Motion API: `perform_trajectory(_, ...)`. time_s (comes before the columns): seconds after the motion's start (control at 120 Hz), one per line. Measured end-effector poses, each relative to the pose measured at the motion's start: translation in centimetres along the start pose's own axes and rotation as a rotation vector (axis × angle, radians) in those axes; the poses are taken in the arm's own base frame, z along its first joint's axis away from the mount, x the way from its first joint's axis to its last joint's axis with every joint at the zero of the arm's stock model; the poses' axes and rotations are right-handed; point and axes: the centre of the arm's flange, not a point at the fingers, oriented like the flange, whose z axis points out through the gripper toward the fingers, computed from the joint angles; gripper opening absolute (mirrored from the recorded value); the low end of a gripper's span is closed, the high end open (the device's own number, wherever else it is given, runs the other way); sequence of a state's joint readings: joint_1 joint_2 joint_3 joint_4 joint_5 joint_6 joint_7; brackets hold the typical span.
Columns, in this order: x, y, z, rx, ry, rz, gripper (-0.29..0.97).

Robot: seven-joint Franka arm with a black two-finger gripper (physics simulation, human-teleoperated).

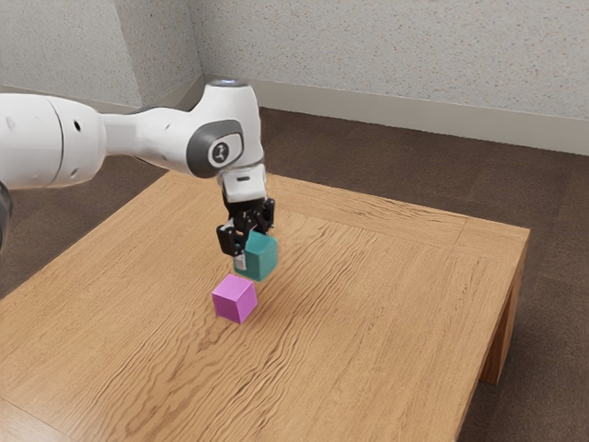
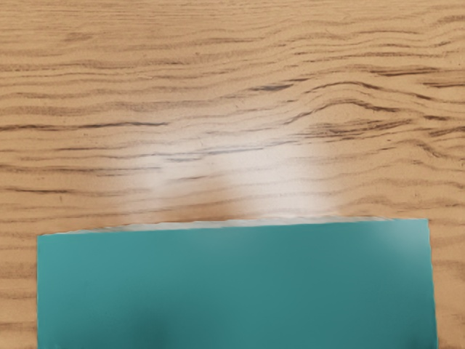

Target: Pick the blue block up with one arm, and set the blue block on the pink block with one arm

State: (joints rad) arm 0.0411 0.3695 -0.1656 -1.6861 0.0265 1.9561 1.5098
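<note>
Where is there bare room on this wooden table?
Bare wood lies between the pink cube and the table's edge at the exterior view's right. Crowded only at the pink cube, where the black gripper holds the teal-blue cube close by.

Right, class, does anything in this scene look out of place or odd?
Nothing stands out: the end effector holds the teal block clear of the table, near the pink block, which sits flat on it.
</note>
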Motion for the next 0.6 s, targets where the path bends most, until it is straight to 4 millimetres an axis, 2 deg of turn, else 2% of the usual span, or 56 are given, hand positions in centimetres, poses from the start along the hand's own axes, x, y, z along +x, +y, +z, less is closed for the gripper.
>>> perform_trajectory(0.15, -3.3, 0.9, 1.2, -0.03, 0.006, -0.026, 0.31)
perform_trajectory(0.45, -5.8, 1.2, 2.5, -0.042, 0.01, -0.021, 0.31)
perform_trajectory(0.6, -5.7, 0.7, 3.2, -0.027, 0.015, -0.006, 0.31)
